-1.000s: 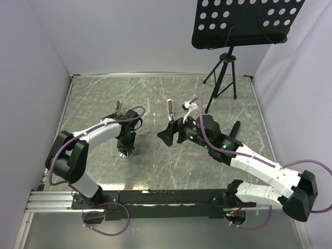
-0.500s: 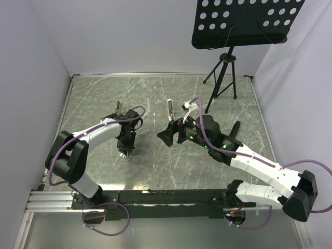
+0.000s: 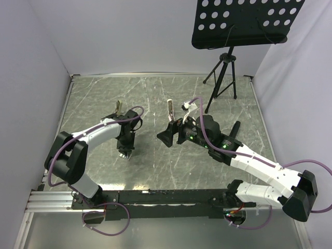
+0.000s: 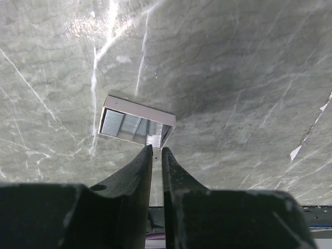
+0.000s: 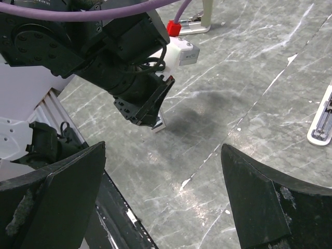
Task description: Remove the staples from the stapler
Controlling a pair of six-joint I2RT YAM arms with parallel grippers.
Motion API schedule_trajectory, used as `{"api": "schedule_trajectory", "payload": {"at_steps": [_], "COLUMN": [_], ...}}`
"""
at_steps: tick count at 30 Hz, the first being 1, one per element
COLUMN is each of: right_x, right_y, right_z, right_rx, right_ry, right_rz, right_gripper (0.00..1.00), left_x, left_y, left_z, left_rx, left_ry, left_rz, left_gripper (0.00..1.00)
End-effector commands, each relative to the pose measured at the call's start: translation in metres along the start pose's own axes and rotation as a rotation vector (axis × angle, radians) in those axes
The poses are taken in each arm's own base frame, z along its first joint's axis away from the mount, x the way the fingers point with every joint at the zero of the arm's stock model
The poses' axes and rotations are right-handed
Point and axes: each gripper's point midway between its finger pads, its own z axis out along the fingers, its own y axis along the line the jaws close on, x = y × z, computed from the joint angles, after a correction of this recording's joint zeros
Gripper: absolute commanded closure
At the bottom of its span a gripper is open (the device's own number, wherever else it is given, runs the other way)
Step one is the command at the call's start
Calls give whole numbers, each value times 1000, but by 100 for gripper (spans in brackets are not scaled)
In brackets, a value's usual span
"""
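Left gripper [image 4: 157, 150]: nearly closed, empty; staple block [image 4: 136, 124] on table [image 4: 249, 78].
Right gripper [image 5: 161, 155]: wide open, empty.

I could read no text, label, brand or number in any view. The small white block with a red plug [image 5: 182, 53], seen from the right wrist camera, bore a faint marking, too small and blurred for me to read.

grey marble table [image 3: 155, 174], white walls [image 3: 129, 36], blk perforated music stand [image 3: 244, 23] back rt.
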Motion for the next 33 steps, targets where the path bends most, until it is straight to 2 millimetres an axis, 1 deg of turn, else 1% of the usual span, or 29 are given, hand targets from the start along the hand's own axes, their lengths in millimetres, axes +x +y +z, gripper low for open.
{"api": "schedule_trajectory", "payload": {"at_steps": [1,4,10,20,23,26,27,30,33], "right_x": [-11,-12,-14,-14,-13,-11,-11,-7,-1], "right_y": [7,7,7,6,5,4,5,3,-1], "right_z": [-3,-4,-3,1,1,3,3,6,8], "right_rx": [-23,-22,-20,-16,-12,-11,-14,-10,7], "right_ry": [-41,-41,-41,-37,-36,-33,-32,-20,-2], "right_rz": [-9,-12,-19,-23,-26,-24,-23,-18,-8], "right_gripper": [1,1,1,1,1,0,0,0,0], "left_x": [5,9,9,3,-1,-11,-17,-30,-39], "left_y": [2,5,8,9,8,5,4,7,10], "left_z": [0,4,8,9,3,-8,-14,-25,-32], "left_rx": [-23,-43,-66,-83,-75,-60,-52,-67,-41], "left_ry": [21,42,53,39,17,-30,-61,-129,-169], "left_rz": [-12,-15,-14,-9,-17,-36,-43,-84,-143], "left_gripper": [83,84,85,87,87,85,84,82,81]}}
